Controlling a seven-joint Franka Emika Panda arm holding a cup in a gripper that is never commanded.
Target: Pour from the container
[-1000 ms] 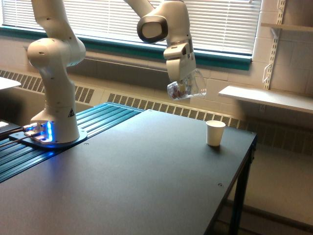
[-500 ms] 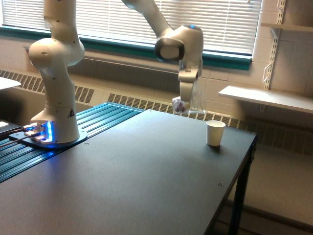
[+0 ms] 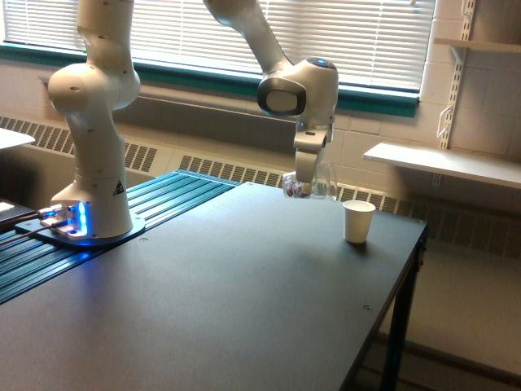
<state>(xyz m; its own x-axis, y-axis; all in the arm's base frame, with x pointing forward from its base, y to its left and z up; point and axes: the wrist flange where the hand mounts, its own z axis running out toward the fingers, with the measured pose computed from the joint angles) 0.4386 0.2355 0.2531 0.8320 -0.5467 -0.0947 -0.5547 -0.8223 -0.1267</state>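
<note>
One cup nearby: white paper cup, upright on the counter, near the far edge, to the exterior view's right of the container, apart from it.
Gripper: closed around the container.
Container: clear, pinkish bits inside, held just above the counter.
Counter: dark, matte.
Room: window blinds, wall shelf, white arm base at the exterior view's left.

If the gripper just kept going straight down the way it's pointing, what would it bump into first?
Probably the dark table. The gripper points roughly downward, shut on the clear container, so the container would likely touch first. The white paper cup stands off to the exterior view's right, apparently outside that line, though depth is unclear.
</note>
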